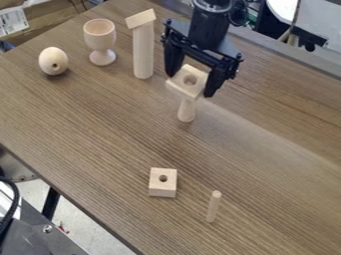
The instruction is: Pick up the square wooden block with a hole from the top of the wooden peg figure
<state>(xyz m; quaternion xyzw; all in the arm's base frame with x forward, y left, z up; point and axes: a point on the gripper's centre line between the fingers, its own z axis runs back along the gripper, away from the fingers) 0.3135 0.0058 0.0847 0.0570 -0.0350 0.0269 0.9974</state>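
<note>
The black gripper (192,83) hangs over the upper middle of the table, its fingers on either side of a square wooden block (178,86) with a round hole. The block is tilted. Directly below it is a light wooden peg (187,111); whether peg and block are joined cannot be told. Left of the gripper stands a tall wooden cylinder (143,55) with a flat block (140,18) slanted on its top. Farther left are a wooden goblet (100,36), upright, and a wooden ball (53,61) with a small hole.
Nearer the camera, a small wooden cube (162,186) with a hole in its top lies left of a thin dowel (213,206). The brown table (86,119) has its edge running diagonally along the lower left. A cardboard box (50,19) is beyond the upper left edge.
</note>
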